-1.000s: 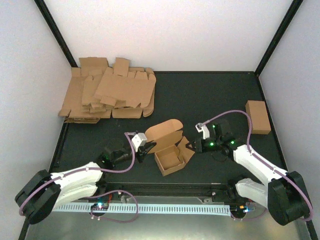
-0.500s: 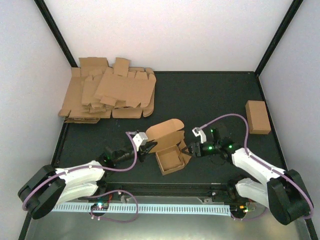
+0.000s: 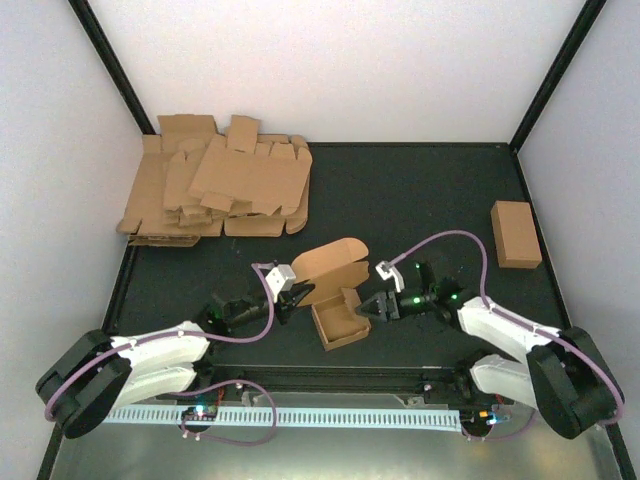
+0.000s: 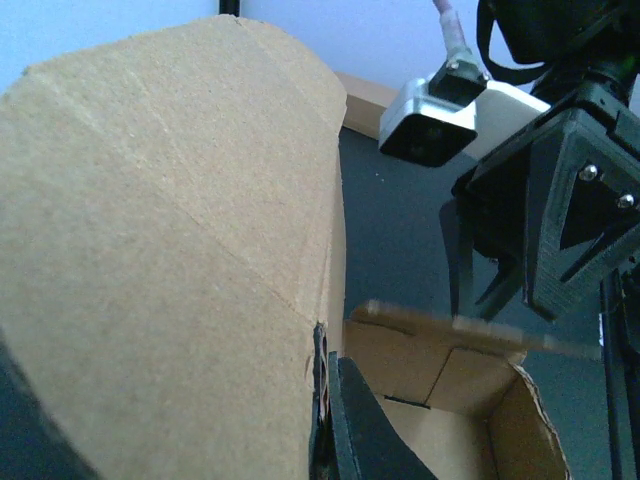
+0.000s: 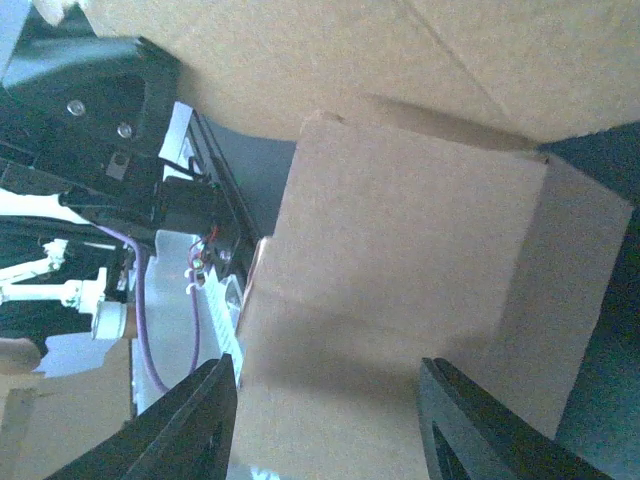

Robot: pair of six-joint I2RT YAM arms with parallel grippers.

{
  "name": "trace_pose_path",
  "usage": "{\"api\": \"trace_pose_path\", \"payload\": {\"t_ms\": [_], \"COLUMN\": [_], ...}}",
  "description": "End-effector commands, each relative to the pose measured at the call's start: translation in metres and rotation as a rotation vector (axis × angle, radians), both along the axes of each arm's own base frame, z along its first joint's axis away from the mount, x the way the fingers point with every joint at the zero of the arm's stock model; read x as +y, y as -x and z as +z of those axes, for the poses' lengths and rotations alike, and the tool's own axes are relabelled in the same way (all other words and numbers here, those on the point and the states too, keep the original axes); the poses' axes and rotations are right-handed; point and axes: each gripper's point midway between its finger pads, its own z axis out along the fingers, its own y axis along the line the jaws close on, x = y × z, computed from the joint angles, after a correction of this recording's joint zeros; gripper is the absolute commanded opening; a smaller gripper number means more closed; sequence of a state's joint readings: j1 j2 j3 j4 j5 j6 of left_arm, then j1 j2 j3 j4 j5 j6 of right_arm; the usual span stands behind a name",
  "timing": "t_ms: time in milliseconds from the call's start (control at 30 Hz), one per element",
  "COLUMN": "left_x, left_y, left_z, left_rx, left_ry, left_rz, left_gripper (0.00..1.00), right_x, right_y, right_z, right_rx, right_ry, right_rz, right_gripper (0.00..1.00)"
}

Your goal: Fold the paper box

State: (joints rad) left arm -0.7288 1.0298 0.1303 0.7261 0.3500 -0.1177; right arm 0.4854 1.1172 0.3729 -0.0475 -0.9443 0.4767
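Your left gripper [image 3: 293,298] pinches the lid of the brown cardboard paper box [image 3: 338,322]. Your right gripper [image 3: 365,306] stands spread at its right wall, over the black worktop's front half.

Worktop [image 3: 420,200]: dark, matte.
Far-left corner: heap of flat blanks [image 3: 220,190].
Right edge: closed carton [image 3: 516,234], lying alone.
Near middle: paper box [image 3: 337,318], lid up.

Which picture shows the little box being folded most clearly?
The top external view: it shows the whole paper box, open tray and raised lid flap together. The left wrist view shows mostly the lid flap up close, plus a corner of the inside. The right wrist view shows mostly cardboard panels.
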Motion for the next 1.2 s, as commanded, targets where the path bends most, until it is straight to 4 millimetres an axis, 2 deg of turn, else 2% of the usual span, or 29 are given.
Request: {"api": "trace_pose_path", "payload": {"t_ms": [0, 133, 300, 367, 600, 700, 767, 967, 1067, 1167], "left_x": [-0.004, -0.004, -0.004, -0.004, -0.005, -0.006, -0.006, -0.004, -0.003, -0.002], "left_y": [0.005, 0.005, 0.006, 0.006, 0.007, 0.007, 0.008, 0.008, 0.009, 0.009], "left_z": [-0.001, -0.002, -0.002, -0.001, 0.000, 0.000, -0.001, -0.001, -0.002, -0.002], "left_rx": [0.020, 0.022, 0.023, 0.021, 0.016, 0.016, 0.017, 0.015, 0.015, 0.012], "left_ry": [0.001, 0.001, 0.000, 0.000, 0.001, 0.003, 0.000, -0.003, -0.003, -0.002], "left_rz": [-0.033, -0.034, -0.034, -0.034, -0.047, -0.050, -0.050, -0.048, -0.046, -0.043], "left_gripper": [0.02, 0.02, 0.02, 0.02, 0.02, 0.02, 0.02, 0.02, 0.01, 0.02], "right_x": [0.008, 0.010, 0.003, -0.002, -0.003, -0.003, -0.007, -0.033, -0.057, -0.075], "right_y": [0.012, 0.014, 0.004, -0.001, -0.002, -0.006, -0.012, -0.037, -0.053, -0.061], "right_z": [-0.003, -0.010, -0.022, -0.023, -0.019, -0.006, 0.003, 0.020, 0.027, 0.025], "right_rx": [0.020, 0.035, 0.007, -0.020, -0.041, -0.086, -0.130, -0.258, -0.314, -0.308], "right_ry": [-0.045, -0.037, 0.071, 0.117, 0.145, 0.131, 0.159, 0.282, 0.342, 0.402], "right_rz": [0.063, 0.070, 0.011, -0.012, -0.013, -0.026, -0.052, -0.234, -0.403, -0.512], "right_gripper": [0.53, 0.53, 0.43, 0.42, 0.41, 0.41, 0.45, 0.53, 0.55, 0.55]}}
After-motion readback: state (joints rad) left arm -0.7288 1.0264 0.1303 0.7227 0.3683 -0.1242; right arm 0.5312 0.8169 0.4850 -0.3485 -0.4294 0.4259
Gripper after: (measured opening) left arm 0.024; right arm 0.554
